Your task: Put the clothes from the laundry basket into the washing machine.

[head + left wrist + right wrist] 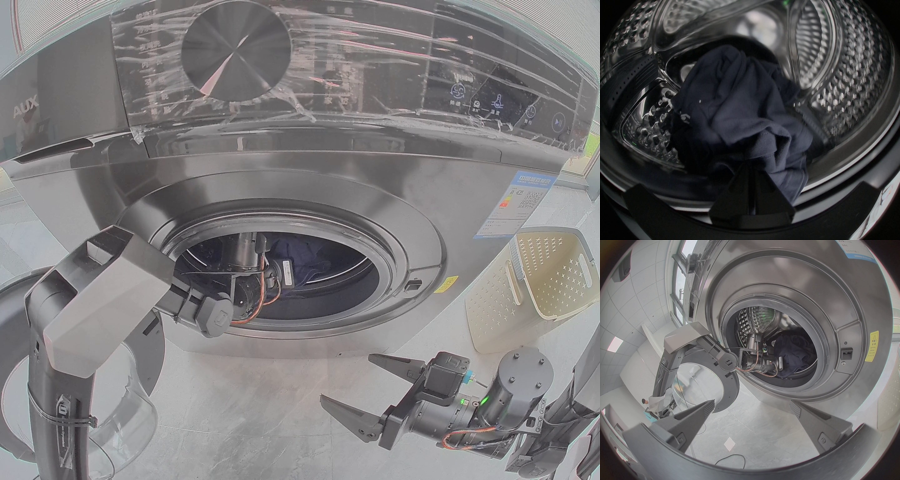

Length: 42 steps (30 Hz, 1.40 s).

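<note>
1. Head view: the right gripper (347, 378) hangs over the floor (250, 406) in front of the washing machine (406, 206), its fingers spread wide with nothing between them. The laundry basket (494, 306) stands upright beside the machine's front, off to the right of those fingers and apart from them. The left arm (100, 294) passes through the open port into the drum. A dark blue garment (306, 256) lies inside, just past the arm's wrist. The round door (125, 400) stands swung open on the left.

2. Left wrist view: the left gripper (751, 164) has its fingers pressed together, the tips pinching a fold of the dark blue garment. The rest of the cloth is heaped in the drum (856, 78) directly ahead of the fingers. One flap hangs down alongside them.

3. Right wrist view: the right gripper's fingers stand far apart and bare, with the grey floor showing between them. The machine's opening is well ahead of the fingertips. The left arm reaches into it, and the garment rests in the drum beyond that arm's end.
</note>
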Tool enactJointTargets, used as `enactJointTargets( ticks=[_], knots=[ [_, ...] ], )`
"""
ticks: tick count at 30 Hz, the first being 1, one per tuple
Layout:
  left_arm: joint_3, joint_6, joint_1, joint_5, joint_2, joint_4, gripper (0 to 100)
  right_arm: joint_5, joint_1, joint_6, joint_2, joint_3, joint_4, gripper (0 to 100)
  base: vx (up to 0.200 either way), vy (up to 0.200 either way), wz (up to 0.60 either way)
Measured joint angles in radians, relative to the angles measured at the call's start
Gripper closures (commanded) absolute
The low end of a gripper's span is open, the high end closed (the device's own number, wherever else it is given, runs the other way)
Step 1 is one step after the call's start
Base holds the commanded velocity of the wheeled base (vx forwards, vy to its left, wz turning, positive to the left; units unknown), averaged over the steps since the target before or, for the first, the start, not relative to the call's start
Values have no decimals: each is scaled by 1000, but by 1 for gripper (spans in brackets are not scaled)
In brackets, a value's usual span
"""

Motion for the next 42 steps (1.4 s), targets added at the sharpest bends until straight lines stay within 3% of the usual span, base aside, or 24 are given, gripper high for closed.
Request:
enactJointTargets(
  ticks=[2, 5, 13, 16, 17, 24, 27, 29, 36, 42],
  knots=[
    [-35, -33, -4, 0, 16, -48, 100, 0, 0, 0, 0, 0, 0, 0, 0, 0, 0],
    [-85, -53, -6, 3, 49, -134, 100, 0, -1, 0, 0, -1, 0, 0, 0, 0, 0],
    [-216, -64, -9, 7, 144, -311, 100, 0, -1, 0, 0, -1, 0, 0, 0, 0, 0],
    [-235, -62, -14, 6, 166, -327, 100, 0, -1, 0, 0, -1, 0, 0, 0, 0, 0],
    [-234, -61, -18, 6, 170, -332, 0, 0, -1, 0, 0, -2, 0, 0, 0, 0, 0],
    [-205, -61, -43, 10, 153, -327, 0, 0, -1, 0, 0, -1, 0, 0, 0, 0, 0],
    [-147, -47, -60, 10, 117, -323, 0, 0, -1, 0, 0, 0, 0, 0, 0, 0, 0],
    [-90, -23, -66, 9, 89, -327, 0, 0, -1, 0, 0, 1, 0, 0, 0, 0, 0],
    [210, 107, -101, -29, -36, -381, 0, 0, -1, -1, -1, 11, 1, 0, 0, 0, 0],
    [500, 167, -153, -58, -153, -486, 0, 1, 2, -2, -8, 26, 2, 0, 0, 0, 0]
  ],
)
